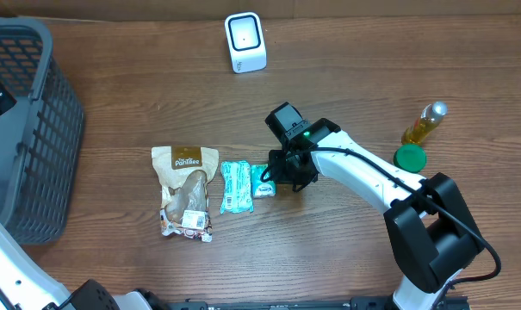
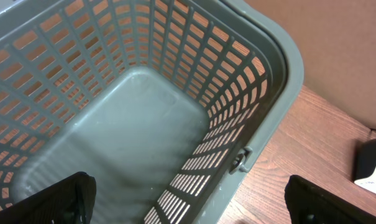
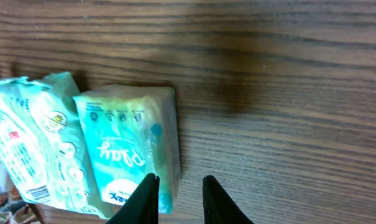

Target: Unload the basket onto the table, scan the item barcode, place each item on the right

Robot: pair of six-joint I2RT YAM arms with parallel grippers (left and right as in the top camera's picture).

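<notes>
Overhead, far left, the left claw [image 2: 189, 196] hangs wide open above a grey basket [image 1: 36, 129]. On the desk [image 1: 114, 86] lie a snack pouch [image 1: 184, 188], a teal pack [image 1: 236, 187], and touching it a small tissue pack [image 1: 262, 181]. The right claw [image 1: 288, 170], narrowly parted and empty, sits at its right edge. Grasping seems next, straddling the crowded pack. The scanner [image 1: 244, 41] stands upper centre.

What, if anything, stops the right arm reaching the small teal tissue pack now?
Probably nothing, so yes: the right gripper hovers at the small teal tissue pack, jaws slightly apart; the larger pack crowds only its far side.
</notes>
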